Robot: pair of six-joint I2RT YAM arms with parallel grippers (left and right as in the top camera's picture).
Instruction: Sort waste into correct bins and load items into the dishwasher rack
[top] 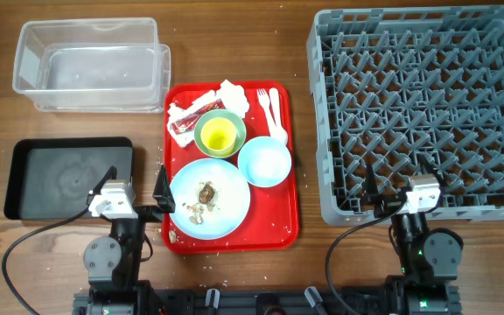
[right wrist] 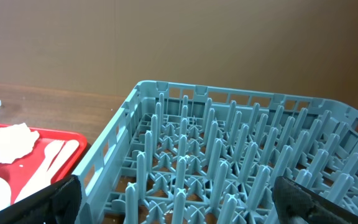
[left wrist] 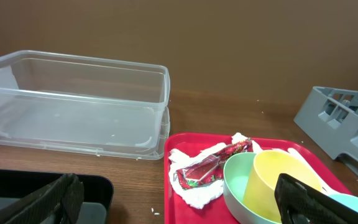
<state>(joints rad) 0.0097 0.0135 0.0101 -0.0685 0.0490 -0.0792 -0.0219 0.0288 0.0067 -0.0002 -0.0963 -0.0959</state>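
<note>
Two grippers at the near edge. Left gripper [top: 134,187] spread wide between black tray [top: 24,175] and red serving tray [top: 291,179], gripping nothing. Right gripper [top: 401,184] likewise parted and unloaded, before the dishwasher rack [top: 427,105] along the right edge. Mid-table on the red serving tray, seen whole from overhead only: light blue plate [top: 230,188] with food scraps [top: 206,191], light blue bowl [top: 264,162] touching it. Farther back, clearest from the left wrist: yellow-green cup [left wrist: 272,180] upright inside pale green bowl [left wrist: 235,186], wrapper [left wrist: 207,167] lying on napkins [left wrist: 194,194]. Fork [top: 262,101] and spoon [top: 276,118] beyond, side by side, partly visible from the right wrist. Clear tub [top: 90,66] at the far left corner.
</note>
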